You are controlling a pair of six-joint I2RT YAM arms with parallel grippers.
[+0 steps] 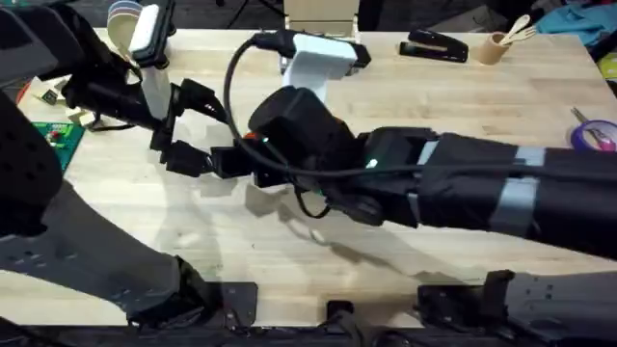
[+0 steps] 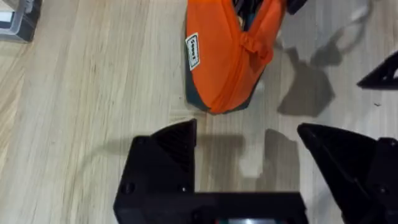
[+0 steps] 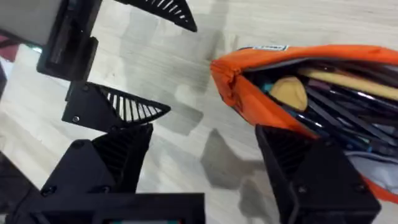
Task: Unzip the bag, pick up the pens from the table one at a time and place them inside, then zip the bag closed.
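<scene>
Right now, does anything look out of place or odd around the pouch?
Nothing looks damaged or spilled. The bag lies on the table with its zipper open, and pens show inside it. Both grippers, left and right, are open beside its end.

The orange bag [image 2: 227, 59] carries a small white label [image 2: 193, 51] sewn on its side. Some dark letters are printed on the label, but they are too small to read. The right wrist view shows the same label [image 3: 268, 48] from the edge, also unreadable. I cannot read any other text here.
</scene>
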